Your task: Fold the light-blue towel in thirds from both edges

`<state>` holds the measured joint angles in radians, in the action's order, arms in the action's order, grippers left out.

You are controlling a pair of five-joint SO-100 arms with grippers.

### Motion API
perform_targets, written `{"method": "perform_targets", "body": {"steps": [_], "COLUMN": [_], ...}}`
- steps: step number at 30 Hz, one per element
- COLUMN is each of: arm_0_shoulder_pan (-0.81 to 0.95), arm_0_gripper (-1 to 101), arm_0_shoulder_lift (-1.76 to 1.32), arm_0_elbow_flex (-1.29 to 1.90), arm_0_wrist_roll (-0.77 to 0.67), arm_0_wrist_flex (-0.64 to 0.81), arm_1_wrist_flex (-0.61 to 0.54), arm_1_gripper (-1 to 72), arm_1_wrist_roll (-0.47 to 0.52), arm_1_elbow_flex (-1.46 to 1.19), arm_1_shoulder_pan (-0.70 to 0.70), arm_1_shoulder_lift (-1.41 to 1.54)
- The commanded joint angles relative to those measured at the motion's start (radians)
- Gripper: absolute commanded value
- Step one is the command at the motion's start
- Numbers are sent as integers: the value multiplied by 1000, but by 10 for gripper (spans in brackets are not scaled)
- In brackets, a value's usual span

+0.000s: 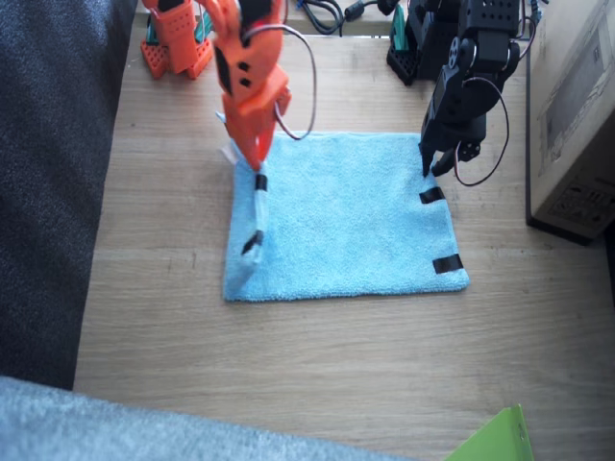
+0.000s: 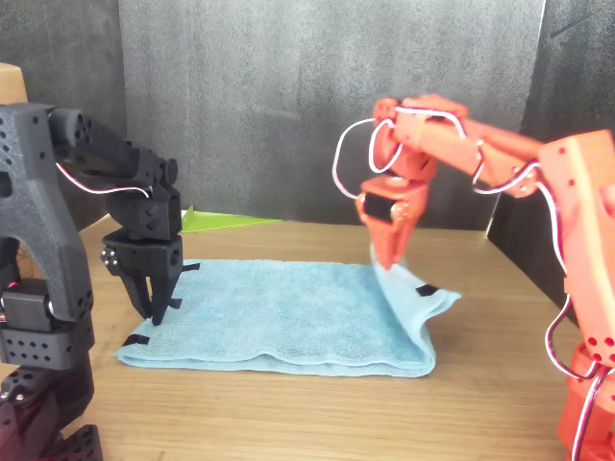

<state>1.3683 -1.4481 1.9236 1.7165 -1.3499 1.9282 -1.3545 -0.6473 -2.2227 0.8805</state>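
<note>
The fixed view looked down steeply on my table from above its near edge, facing my two arm bases at the far edge. It stood fairly close, taking in most of the tabletop. The front view sat low, near table height, at the arms' side, and looked the opposite way, toward a dark backdrop. It was close enough that my arms filled both picture edges. Both views shared the light-blue towel, my left end effector and my right end effector.
</note>
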Motion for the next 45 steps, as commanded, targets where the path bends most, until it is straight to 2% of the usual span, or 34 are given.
{"method": "perform_targets", "body": {"steps": [1, 19, 21, 24, 30, 34, 40, 45], "arm_0_shoulder_pan": [6, 8, 8, 6, 3, -5, -31, -54], "arm_0_gripper": [-1, -1, -1, -1, -1, -1, -2, -2], "arm_0_shoulder_lift": [-34, -40, -40, -41, -44, -46, -71, -133], "arm_0_elbow_flex": [6, 12, 12, 12, 17, 17, 0, -69], "arm_0_wrist_roll": [8, -5, -8, -11, -15, -15, -14, 6], "arm_0_wrist_flex": [2, 5, 5, 5, 5, 5, -11, -91], "arm_1_wrist_flex": [15, 15, 15, 15, 17, 17, 17, 15], "arm_1_gripper": [0, 0, 40, 162, 214, 207, 171, 167], "arm_1_wrist_roll": [-9, 0, 3, 8, 18, 14, 26, 67], "arm_1_elbow_flex": [89, 371, 380, 399, 417, 365, 158, 60], "arm_1_shoulder_pan": [-46, -184, -201, -224, -229, -161, 75, 230], "arm_1_shoulder_lift": [-17, -233, -250, -261, -196, -97, 43, 117]}}
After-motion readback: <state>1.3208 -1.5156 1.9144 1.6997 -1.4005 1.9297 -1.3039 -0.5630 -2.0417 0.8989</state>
